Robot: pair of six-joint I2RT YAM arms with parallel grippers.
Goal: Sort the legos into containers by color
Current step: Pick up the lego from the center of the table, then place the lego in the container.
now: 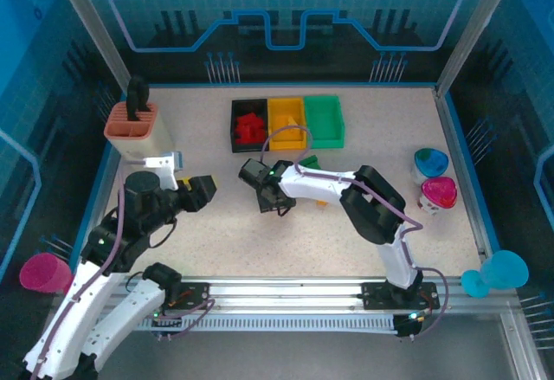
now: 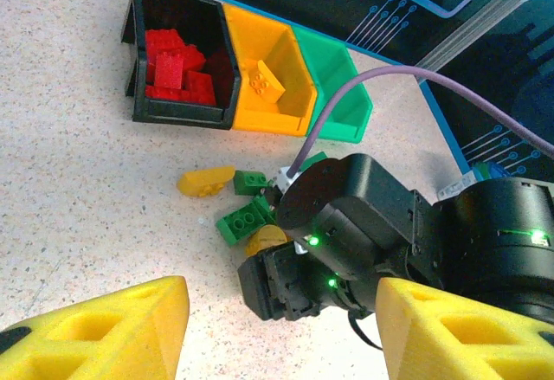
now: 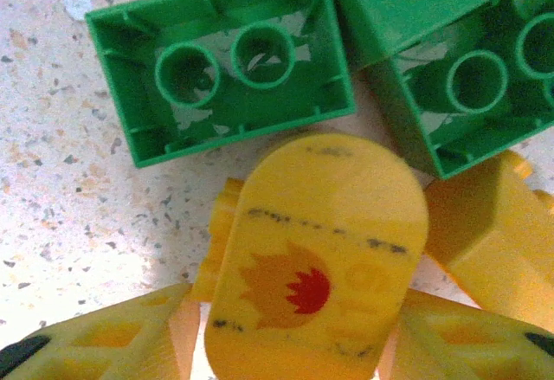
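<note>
My right gripper (image 3: 294,311) is closing on the yellow flame-printed lego (image 3: 316,259) between its fingers. An upturned green lego (image 3: 221,68) lies just beyond at eleven o'clock. My left gripper (image 2: 281,311) hangs released and empty, with the containers (image 2: 268,122) at its eleven o'clock.

You have bare speckled beige tabletop (image 1: 260,246) open across the near middle, the white right arm (image 1: 325,185) lying across the centre in front of the black, yellow and green plastic bins (image 1: 284,113), two upturned green bricks (image 3: 221,77) crowding just beyond the rounded yellow flame-printed brick (image 3: 316,259)
</note>
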